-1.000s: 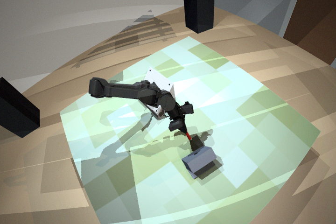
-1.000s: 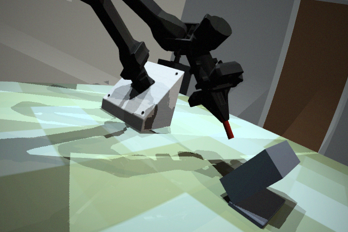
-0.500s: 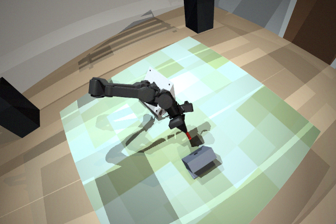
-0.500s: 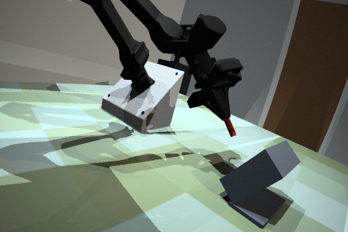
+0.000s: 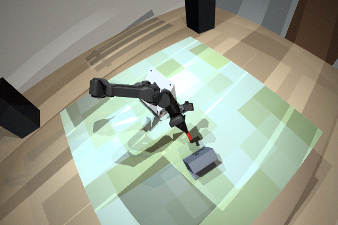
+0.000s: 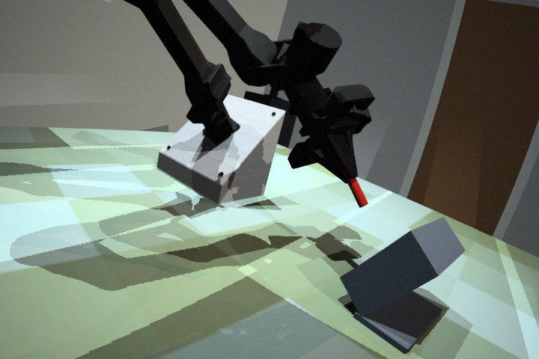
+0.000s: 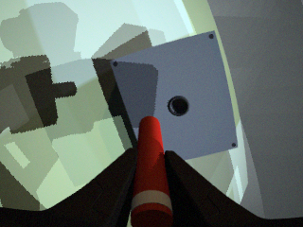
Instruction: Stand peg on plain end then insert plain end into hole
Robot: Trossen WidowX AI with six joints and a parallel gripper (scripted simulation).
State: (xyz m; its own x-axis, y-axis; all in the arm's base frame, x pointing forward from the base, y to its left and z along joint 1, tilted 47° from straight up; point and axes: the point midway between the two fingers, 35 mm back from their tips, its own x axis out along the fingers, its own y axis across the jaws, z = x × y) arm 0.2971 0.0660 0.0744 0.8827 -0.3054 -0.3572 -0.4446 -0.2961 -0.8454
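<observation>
My gripper [image 5: 187, 131] [image 6: 349, 177] [image 7: 151, 158] is shut on the red peg [image 5: 189, 136] [image 6: 358, 193] [image 7: 151, 142]. The peg's white band [image 7: 151, 199] is at the near end in the wrist view, and the plain end points out past the fingertips. The peg is tilted and in the air, clear of the sloped panel. The blue-grey sloped panel [image 5: 198, 157] [image 6: 395, 268] [image 7: 199, 71] stands beyond the plain end. Its one round hole [image 5: 197, 153] [image 7: 178, 105] lies right of and beyond the peg tip in the wrist view; the hole is hidden in the exterior view.
A white sloped box [image 5: 158, 77] [image 6: 253, 112] with small dark dots at its corners stands under and behind the arm. The blue-grey panel rests on a low base plate [image 6: 406, 315]. Two dark blocks [image 5: 15, 111] [image 5: 200, 15] stand outside the patterned mat [image 5: 243, 169].
</observation>
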